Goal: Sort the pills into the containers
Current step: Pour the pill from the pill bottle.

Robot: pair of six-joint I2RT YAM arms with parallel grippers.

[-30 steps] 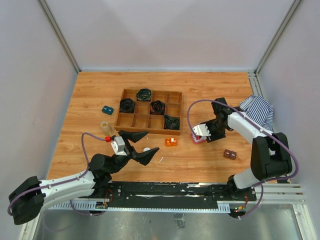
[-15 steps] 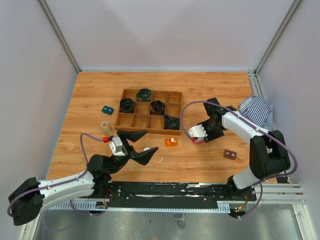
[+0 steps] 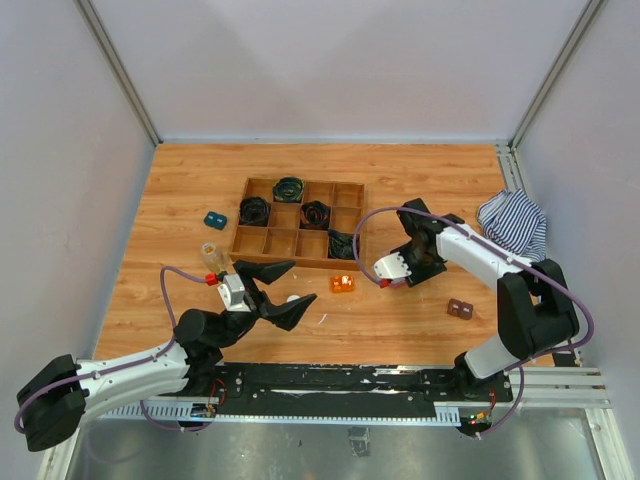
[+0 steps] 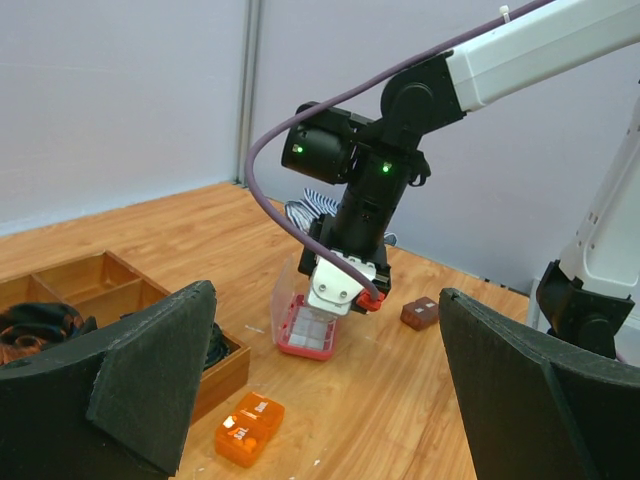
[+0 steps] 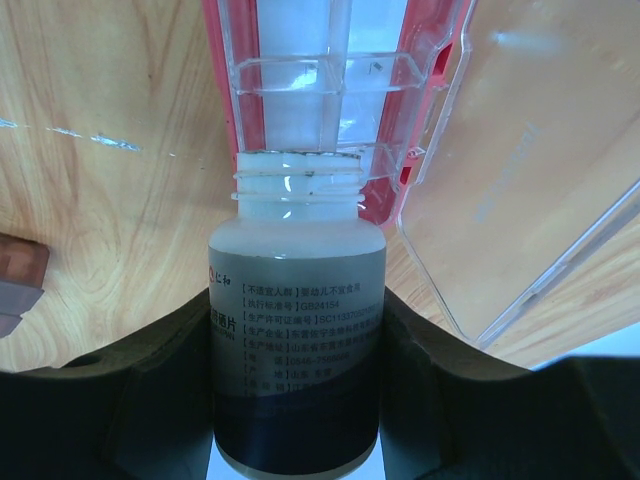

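My right gripper [image 3: 392,270] is shut on the dark bottle [image 5: 297,340]. The bottle has no cap on, and its threaded mouth tips down over the pink box [image 5: 300,100]. The box lies on the table with its clear lid [image 5: 520,180] standing open; in the left wrist view the pink box [image 4: 310,328] sits right under that gripper. I cannot make out any pills. My left gripper [image 3: 303,288] hovers open and empty near the front left. A small white round piece [image 3: 293,298] lies by its fingers. The clear vial [image 3: 211,252] stands just beyond it.
A wooden compartment tray [image 3: 262,243] with black coils sits at the centre back. An orange block [image 3: 342,283] lies between the two grippers. A brown block [image 3: 460,309] is at the right, a small blue piece [image 3: 215,219] at the left, and a striped cloth [image 3: 515,222] at the far right edge.
The right gripper has turned a little in place with the bottle, staying over the pink box. The left gripper has barely moved.
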